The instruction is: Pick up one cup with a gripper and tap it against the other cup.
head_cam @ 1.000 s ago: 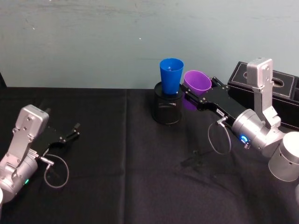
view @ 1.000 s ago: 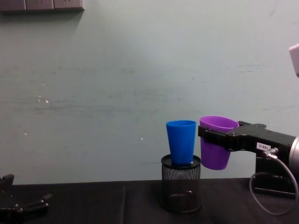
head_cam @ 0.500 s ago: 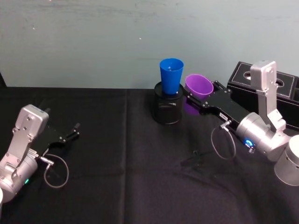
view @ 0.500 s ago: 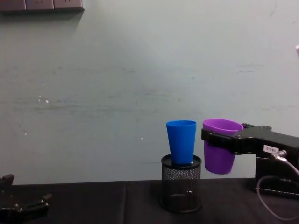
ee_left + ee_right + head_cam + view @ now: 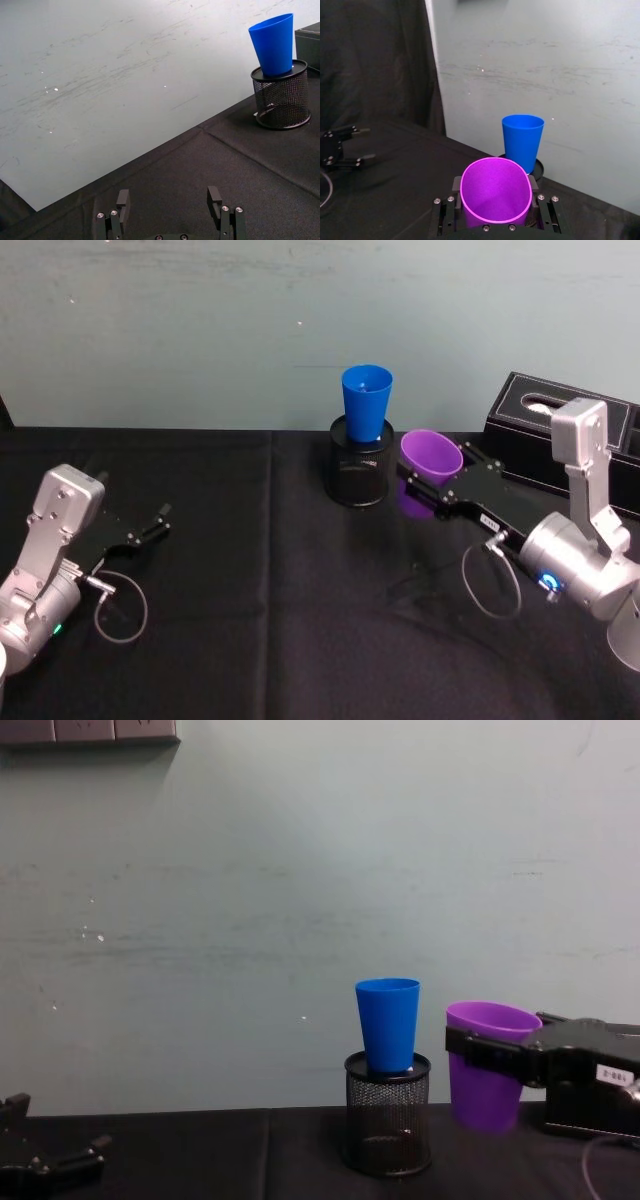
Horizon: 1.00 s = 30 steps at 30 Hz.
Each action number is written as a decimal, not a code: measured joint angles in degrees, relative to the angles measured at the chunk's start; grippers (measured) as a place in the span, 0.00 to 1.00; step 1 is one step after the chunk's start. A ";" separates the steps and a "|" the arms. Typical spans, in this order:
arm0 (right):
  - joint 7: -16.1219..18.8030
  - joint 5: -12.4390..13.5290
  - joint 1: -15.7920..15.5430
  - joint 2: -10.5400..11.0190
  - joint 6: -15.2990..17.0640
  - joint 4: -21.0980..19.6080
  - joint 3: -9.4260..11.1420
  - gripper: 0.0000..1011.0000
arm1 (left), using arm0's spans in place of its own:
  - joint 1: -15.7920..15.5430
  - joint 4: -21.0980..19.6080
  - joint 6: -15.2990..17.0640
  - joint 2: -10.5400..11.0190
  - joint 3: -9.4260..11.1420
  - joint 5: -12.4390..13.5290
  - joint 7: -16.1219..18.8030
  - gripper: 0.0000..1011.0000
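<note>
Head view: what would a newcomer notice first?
The bright blue cup stands in the top of a black mesh pen holder, toward the back, in the middle. Just to its right, the right gripper holds a purple cup, a gap apart from it. The left gripper rests open at far left.

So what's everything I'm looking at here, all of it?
Blue cup: one, bright blue, upright in the top of the mesh holder, back middle of the table.
Purple cup: one, purple, right of the blue cup and apart from it, held by the right gripper.
Mesh holder: one, black, on the cloth under the blue cup.
Box: one, black, back right.
Tablecloth: one, black, covering the table.
Wall: pale green, behind the table.
Right gripper: one, black on a silver wrist, jaws shut around the purple cup.
Left gripper: one, black, parked at the left, jaws open.
</note>
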 joint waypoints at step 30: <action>1.21 0.27 -6.78 2.94 -4.34 -1.93 -1.16 0.73 | 0.00 0.00 0.00 0.00 0.00 0.00 0.00 1.00</action>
